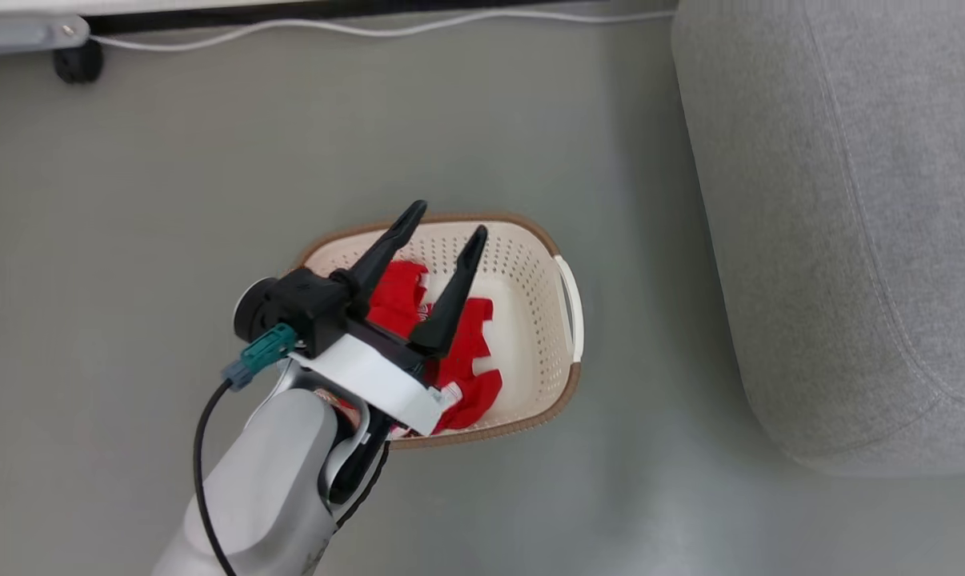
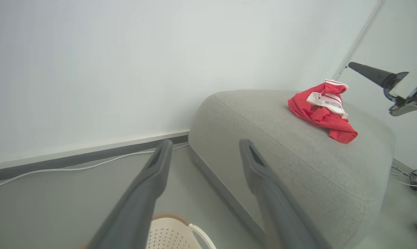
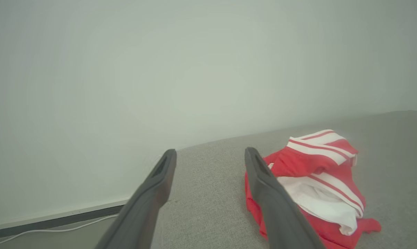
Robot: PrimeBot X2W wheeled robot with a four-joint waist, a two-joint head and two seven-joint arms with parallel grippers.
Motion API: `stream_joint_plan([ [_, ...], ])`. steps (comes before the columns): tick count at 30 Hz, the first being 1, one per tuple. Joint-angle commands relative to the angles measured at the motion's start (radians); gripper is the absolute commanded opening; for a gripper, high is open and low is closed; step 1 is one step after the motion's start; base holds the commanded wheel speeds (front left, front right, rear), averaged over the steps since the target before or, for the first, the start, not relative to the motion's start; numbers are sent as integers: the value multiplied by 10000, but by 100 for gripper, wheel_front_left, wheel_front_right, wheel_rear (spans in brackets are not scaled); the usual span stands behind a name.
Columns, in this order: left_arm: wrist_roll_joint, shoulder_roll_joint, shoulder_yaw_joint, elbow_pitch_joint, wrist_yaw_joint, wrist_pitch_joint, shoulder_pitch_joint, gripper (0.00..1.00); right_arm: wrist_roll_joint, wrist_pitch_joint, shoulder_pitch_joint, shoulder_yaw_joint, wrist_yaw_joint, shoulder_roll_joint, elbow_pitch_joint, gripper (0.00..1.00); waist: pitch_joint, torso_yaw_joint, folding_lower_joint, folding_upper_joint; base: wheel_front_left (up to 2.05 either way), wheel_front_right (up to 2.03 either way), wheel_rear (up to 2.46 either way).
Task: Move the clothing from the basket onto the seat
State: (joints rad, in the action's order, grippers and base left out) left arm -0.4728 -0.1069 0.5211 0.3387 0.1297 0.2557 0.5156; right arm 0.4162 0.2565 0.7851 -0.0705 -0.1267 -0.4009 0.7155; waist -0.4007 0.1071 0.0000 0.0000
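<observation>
Job looked half done: one garment (image 2: 321, 116) on the seat (image 2: 298, 155), more clothing (image 1: 470, 364) in the basket (image 1: 542, 288), left pincer (image 1: 449, 220) and right pincer (image 3: 210, 152) wide open.

Grey floor (image 1: 210, 200) carries the basket (image 1: 534, 320), the seat (image 1: 850, 240) near it, and a white cable (image 1: 346, 30). Red clothing (image 2: 319, 116) lies on the seat.

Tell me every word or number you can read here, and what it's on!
None can be read.
Red clothing in the basket: a small white patch at its lower edge in the head view, too blurred to read.
Red garment on the sofa: white stripes, no letters or numbers showing.
</observation>
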Motion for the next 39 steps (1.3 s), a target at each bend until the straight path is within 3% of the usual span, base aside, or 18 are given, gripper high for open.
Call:
stream_joint_plan([
  [1,131,-61,-498,-223,10,61,-148,100,73,53,-404,310,-40,-119,-402,100,479,-311,0,0,0,0,0],
  [15,1027,178,-2846,-168,10,61,-1507,100,141,53,-2087,1657,-40,287,-1757,100,2208,-1128,0,0,0,0,0],
  [28,1832,353,-4572,-63,10,61,-2823,100,-166,53,-4043,1611,-40,1017,-2627,100,3581,-1580,0,0,0,0,0],
  [39,2463,474,-5607,-128,0,61,-3569,100,-646,53,-5077,1992,-40,1669,-2563,100,3984,-1567,0,0,0,0,0],
])
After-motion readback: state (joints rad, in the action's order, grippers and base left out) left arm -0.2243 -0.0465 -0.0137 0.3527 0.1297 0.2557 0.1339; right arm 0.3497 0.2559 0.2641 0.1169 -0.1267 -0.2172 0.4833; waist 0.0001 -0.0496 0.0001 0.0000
